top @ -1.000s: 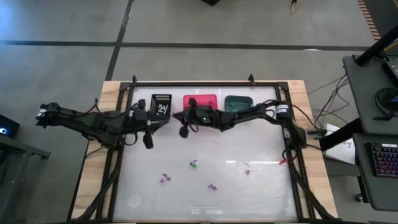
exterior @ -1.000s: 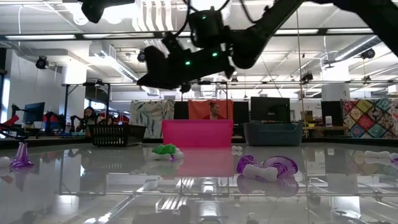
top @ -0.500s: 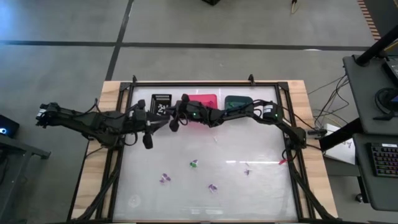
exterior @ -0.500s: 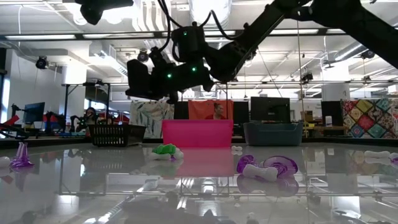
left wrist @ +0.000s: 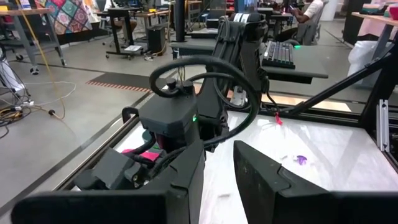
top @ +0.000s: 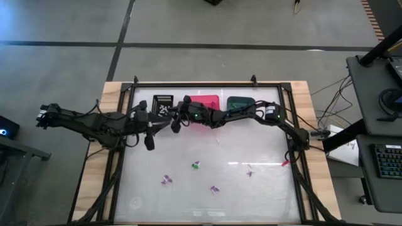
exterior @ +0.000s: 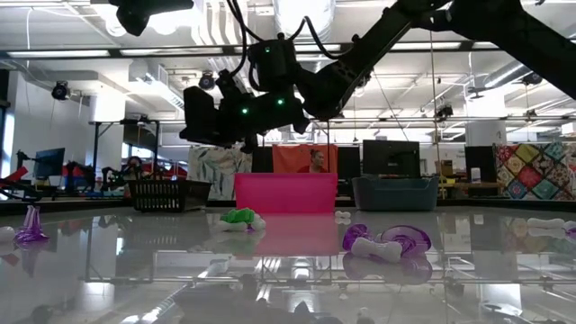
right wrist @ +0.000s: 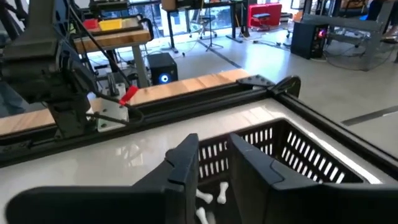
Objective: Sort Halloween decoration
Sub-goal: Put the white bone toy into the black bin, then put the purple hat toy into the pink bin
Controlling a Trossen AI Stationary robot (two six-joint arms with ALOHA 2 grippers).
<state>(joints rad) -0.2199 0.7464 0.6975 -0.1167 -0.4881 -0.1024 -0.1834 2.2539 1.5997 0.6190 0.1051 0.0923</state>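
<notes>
Since a second ago the right gripper (top: 176,123) has swung from in front of the pink bin (top: 207,99) towards the black bin (top: 162,102), and over the last half second it has barely shifted. It hangs above the table at the black bin's near right corner. In the right wrist view its own fingers (right wrist: 185,163) stand a narrow gap apart with nothing between them, and the black bin's slatted wall (right wrist: 292,149) lies just ahead. A few small white bone-shaped trinkets (right wrist: 208,198) rest on that bin's floor

The left gripper (top: 149,142) waits over the table's left part, in front of the black bin and near the right gripper; its fingers (left wrist: 186,180) are likewise a little apart and empty

The teal bin (top: 240,103) stands at the right end of the bin row along the table's far edge. The other trinkets lie loose on the glossy table top (top: 264,194), well apart from both grippers: a green trinket (top: 196,165) near the middle, a purple trinket (top: 166,180) to its near left, another purple piece (top: 214,189) to its near right, and a pale one (top: 249,171) further right. From table height the green trinket (exterior: 238,217) lies before the pink bin (exterior: 286,193), a purple bone shape (exterior: 387,241) sits closer to that camera, and a purple cone (exterior: 31,225) stands upright at the far left
</notes>
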